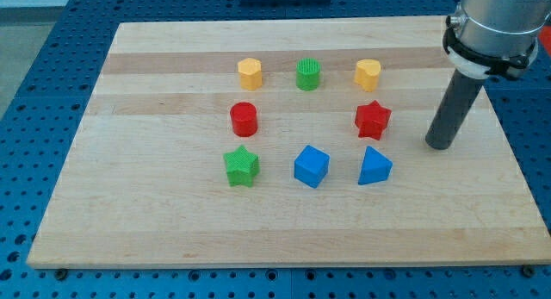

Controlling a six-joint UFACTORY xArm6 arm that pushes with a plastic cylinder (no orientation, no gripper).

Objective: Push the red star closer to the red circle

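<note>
The red star (373, 120) lies on the wooden board toward the view's right. The red circle (244, 119) is a red cylinder at about the same height in the view, well to the star's left, with bare board between them. My tip (440, 146) rests on the board to the right of the red star and slightly lower in the view, a short gap away and not touching it. The dark rod rises from the tip toward the arm at the view's top right.
A yellow hexagon (250, 72), a green circle (308, 74) and a yellow heart (368, 74) form a row above. A green star (241, 166), a blue cube (311, 166) and a blue triangle (374, 167) form a row below. The board's right edge (516, 161) is near the tip.
</note>
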